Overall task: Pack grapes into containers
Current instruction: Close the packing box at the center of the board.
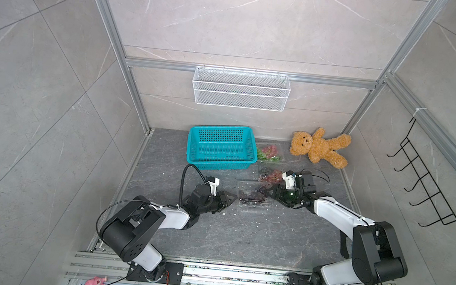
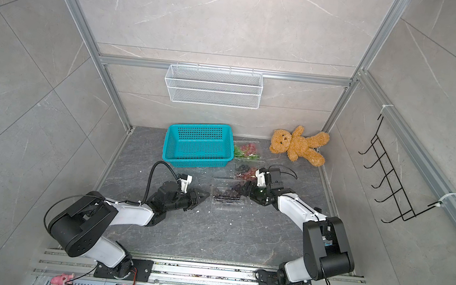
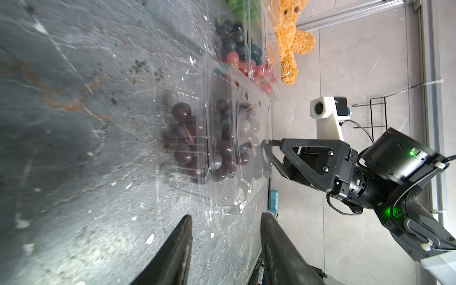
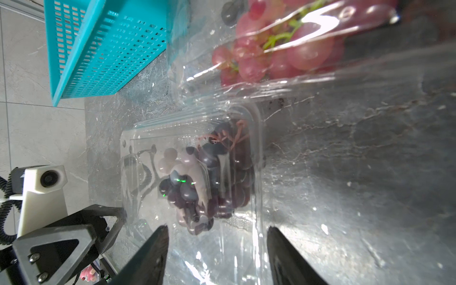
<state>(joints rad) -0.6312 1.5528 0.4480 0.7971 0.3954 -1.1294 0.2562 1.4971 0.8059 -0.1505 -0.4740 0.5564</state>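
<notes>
Two parted claws, left and right, flanking nearest container, dark grapes blurred behind plastic.

Both top views bright, evenly lit, sharp; soft shadows under the arms, straight frame rails splay outward toward the corners from the wide lens. Left wrist view: white glare on the clear container, near fingers blurred at bottom. Right wrist view: strong glare streaks on plastic upper right, pink grapes out of focus.
</notes>
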